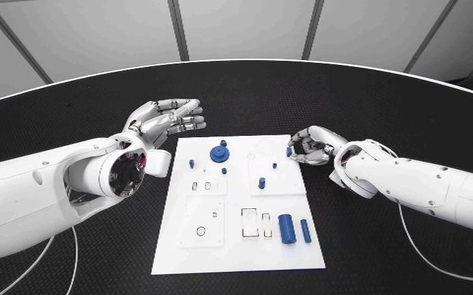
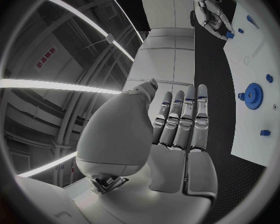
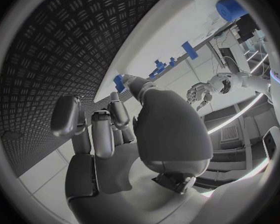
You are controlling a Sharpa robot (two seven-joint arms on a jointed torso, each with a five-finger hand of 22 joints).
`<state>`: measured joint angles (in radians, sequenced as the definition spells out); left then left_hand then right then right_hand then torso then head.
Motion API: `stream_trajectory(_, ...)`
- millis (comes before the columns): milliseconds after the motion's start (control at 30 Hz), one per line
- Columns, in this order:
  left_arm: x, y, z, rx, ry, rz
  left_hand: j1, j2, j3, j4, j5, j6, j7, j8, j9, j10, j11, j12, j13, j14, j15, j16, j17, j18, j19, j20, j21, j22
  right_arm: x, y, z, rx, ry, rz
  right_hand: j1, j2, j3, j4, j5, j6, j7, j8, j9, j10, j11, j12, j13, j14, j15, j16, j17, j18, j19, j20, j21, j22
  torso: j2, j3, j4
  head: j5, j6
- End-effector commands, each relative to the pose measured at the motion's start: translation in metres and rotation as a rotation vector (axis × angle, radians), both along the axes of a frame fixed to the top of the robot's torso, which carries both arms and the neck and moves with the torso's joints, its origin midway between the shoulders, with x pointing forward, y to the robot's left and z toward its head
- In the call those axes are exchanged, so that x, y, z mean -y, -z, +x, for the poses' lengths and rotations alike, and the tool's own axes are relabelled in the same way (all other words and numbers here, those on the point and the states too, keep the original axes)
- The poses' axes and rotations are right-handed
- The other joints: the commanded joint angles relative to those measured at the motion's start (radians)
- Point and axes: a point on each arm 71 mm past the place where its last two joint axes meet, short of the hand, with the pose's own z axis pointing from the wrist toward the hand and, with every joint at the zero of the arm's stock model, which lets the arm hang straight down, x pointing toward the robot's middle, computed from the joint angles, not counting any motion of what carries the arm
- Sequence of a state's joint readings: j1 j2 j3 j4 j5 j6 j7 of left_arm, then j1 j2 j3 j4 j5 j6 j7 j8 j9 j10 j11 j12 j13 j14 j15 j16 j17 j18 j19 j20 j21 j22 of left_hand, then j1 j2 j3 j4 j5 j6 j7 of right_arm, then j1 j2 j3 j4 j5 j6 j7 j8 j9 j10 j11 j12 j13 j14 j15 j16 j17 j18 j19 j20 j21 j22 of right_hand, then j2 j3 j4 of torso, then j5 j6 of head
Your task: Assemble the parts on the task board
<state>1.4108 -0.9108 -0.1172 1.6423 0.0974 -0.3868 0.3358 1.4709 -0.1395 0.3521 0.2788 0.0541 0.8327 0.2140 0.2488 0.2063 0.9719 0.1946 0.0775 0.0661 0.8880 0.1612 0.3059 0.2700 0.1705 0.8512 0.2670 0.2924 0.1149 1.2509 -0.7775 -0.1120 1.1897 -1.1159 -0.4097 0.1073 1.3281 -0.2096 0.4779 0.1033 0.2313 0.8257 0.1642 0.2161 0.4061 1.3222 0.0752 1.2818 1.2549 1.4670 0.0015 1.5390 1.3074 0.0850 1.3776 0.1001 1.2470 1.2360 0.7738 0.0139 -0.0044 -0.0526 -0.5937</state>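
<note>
While the head view lays out the whole task board (image 1: 240,240) as a white plate at the centre of the black surface (image 1: 374,110), the wrist views catch only slices of it. Seen from the head, the left hand (image 1: 169,119) hovers off the board's upper left corner, its fingers (image 1: 187,125) nearly straight and close together, holding nothing; the left wrist view confirms this, with those fingers straight and side by side and nothing between them. The right hand (image 1: 309,146) sits at the board's upper right edge, its fingers curled close to a small blue part (image 1: 290,151). In the right wrist view that same part shows as a blue piece at the fingertips, not yet gripped, right over the board's edge.

Counted in the head view, the blue pieces on the board are: one gear (image 1: 220,153) near the upper middle, three small pegs around it, two more on the plate to its right, and two cylinders (image 1: 287,228) lying side by side at the lower right, the right-hand one thinner. The board also carries several rectangular recesses and round holes, too small to count surely.

From the left wrist, the gear appears again beside two small pegs, with the board's far end cut off by the circle's rim. How much of the part at the right fingertips is covered by the fingers cannot be told.
</note>
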Motion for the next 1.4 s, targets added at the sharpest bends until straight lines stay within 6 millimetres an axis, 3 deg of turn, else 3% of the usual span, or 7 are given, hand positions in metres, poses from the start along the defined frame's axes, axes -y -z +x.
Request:
stream_trajectory(33, 0.0001, 0.0000, -0.0001, 0.000, 0.001, 0.000, 0.002, -0.009, -0.001, -0.001, -0.004, -0.003, 0.035, -0.004, -0.001, 0.005, 0.004, -0.004, 0.000, -0.006, -0.002, -0.006, 0.001, 0.013, 0.001, 0.006, 0.000, -0.002, -0.0010, -0.0002, 0.0008, 0.000, -0.001, 0.000, 0.002, 0.011, 0.007, 0.000, 0.005, 0.009, -0.002, 0.004, 0.001, 0.008, -0.001, 0.006, 0.003, 0.088, -0.002, 0.004, 0.195, -0.001, 0.008, 0.002, 0.004, 0.003, 0.000, 0.0003, 0.0011, 0.000, -0.003)
stream_trajectory(1167, -0.0006, -0.0001, -0.0005, -0.001, -0.001, 0.000, 0.002, -0.009, -0.001, 0.000, -0.004, -0.003, 0.035, -0.004, -0.001, 0.006, 0.004, -0.005, 0.000, -0.007, -0.002, -0.007, 0.002, 0.013, 0.001, 0.006, 0.001, -0.002, -0.0069, 0.0018, 0.0055, -0.035, -0.006, -0.011, 0.003, 0.032, 0.027, -0.013, -0.004, 0.072, -0.013, 0.023, 0.010, 0.021, -0.010, 0.022, 0.018, 0.090, -0.009, 0.008, 0.203, -0.003, 0.014, -0.003, 0.012, 0.016, -0.001, 0.0024, -0.0013, 0.008, -0.015)
stream_trajectory(1400, -0.0006, -0.0001, -0.0005, -0.001, -0.001, 0.000, 0.002, -0.009, -0.001, 0.000, -0.004, -0.003, 0.035, -0.004, -0.001, 0.006, 0.004, -0.005, 0.000, -0.007, -0.002, -0.007, 0.002, 0.013, 0.001, 0.006, 0.001, -0.002, -0.0064, 0.0016, 0.0059, -0.031, -0.001, -0.011, -0.001, 0.048, 0.034, -0.015, -0.002, 0.099, -0.022, 0.036, 0.016, 0.028, -0.017, 0.028, 0.024, 0.091, -0.014, 0.009, 0.207, -0.004, 0.017, -0.007, 0.018, 0.023, -0.001, 0.0023, -0.0009, 0.008, -0.017)
